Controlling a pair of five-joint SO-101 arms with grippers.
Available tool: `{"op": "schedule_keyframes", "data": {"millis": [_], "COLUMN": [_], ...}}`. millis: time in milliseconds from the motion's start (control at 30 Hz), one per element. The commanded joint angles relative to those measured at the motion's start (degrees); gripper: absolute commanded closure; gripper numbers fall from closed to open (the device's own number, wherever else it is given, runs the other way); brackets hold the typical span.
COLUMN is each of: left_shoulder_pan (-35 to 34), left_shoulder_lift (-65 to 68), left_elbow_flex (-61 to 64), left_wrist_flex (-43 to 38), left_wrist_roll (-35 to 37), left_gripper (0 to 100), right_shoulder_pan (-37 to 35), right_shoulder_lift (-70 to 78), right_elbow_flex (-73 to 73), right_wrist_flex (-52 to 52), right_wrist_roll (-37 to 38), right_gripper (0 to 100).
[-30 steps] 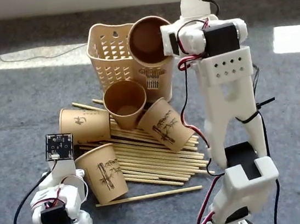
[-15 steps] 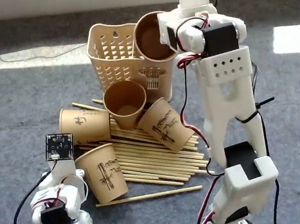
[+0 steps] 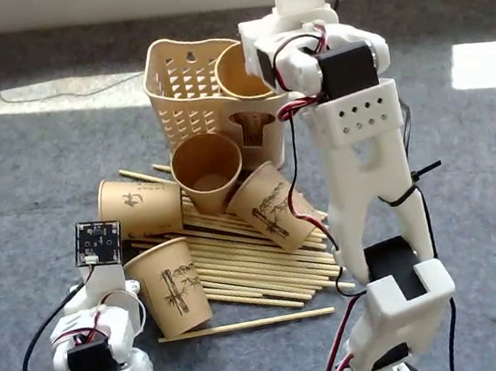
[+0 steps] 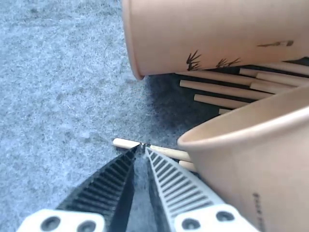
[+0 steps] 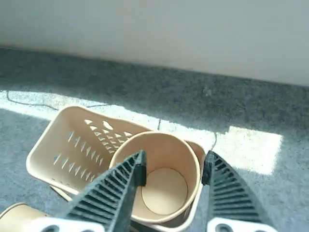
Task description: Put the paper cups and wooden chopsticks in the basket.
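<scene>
High view: paper cups (image 3: 272,206) lie atop wooden chopsticks (image 3: 259,273) before basket (image 3: 183,93).

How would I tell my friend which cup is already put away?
Look for the tan basket at the far end of the pile. One paper cup stands inside it, under the right gripper. The other cups are outside on the carpet with the chopsticks.

Carpeted indoor room, grey carpet (image 3: 42,222) floor, pale wall (image 5: 154,29), sunlight patch (image 3: 486,64), loose cable (image 3: 62,93).
</scene>
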Motion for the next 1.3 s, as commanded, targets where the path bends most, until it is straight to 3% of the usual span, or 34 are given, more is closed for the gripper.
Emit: {"op": "schedule_keyframes", "data": {"millis": [0, 333, 800, 1267], "left_shoulder_pan": [-0.84, -0.84, -0.84, -0.84], "left_shoulder_lift": [-0.48, -0.48, -0.48, -0.48], "left_elbow_flex": [0.57, 0.57, 0.57, 0.57], "left_wrist_flex": [-0.88, -0.88, -0.97, -0.97], "left_wrist_roll": [-0.09, -0.09, -0.09, -0.09], "left_gripper": [98, 98, 98, 98], "right_shoulder_pan": [-0.75, -4.44, -15.16, -15.25], "right_shoulder_lift": [-2.07, -3.03, -11.82, -1.89], "right_elbow_flex": [-4.26, -7.60, 9.10, 15.34], "right_wrist_flex": [4.88, 22.20, 22.02, 12.44], "right_wrist_roll": [0.09, 0.18, -0.26, -4.31], "right_gripper": [80.3, 80.3, 80.3, 80.3]}}
